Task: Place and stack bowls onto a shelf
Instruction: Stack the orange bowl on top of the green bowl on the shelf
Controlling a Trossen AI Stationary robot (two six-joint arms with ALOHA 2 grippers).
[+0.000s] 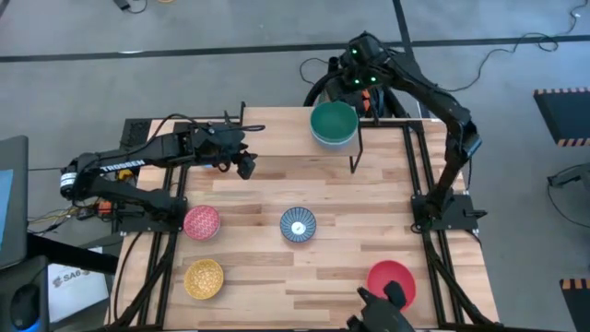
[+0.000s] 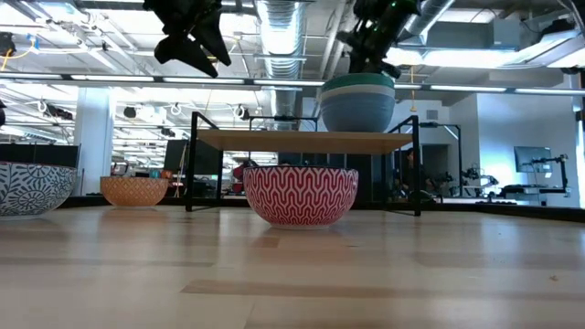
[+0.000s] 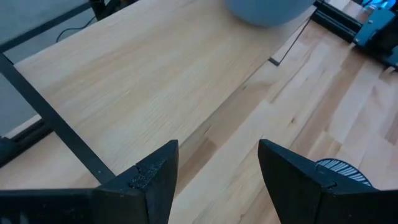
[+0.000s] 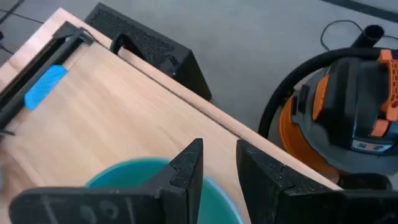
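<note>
At the near edge of the worktop (image 1: 332, 277) sits the red bowl (image 1: 391, 279), with the yellow bowl (image 1: 204, 278) well apart from it toward the left arm's side. Behind them lie the pink bowl (image 1: 202, 222) and the blue-white patterned bowl (image 1: 298, 224). Farther back, the left claw (image 1: 246, 167) hovers above the shelf's (image 1: 277, 138) near edge, fingers half open and holding nothing. At the far right end of the shelf stands a stack with the green bowl (image 1: 333, 120) on top. The right claw (image 4: 217, 163) hangs over the green bowl's far rim, its fingers set narrowly apart and gripping the rim.
</note>
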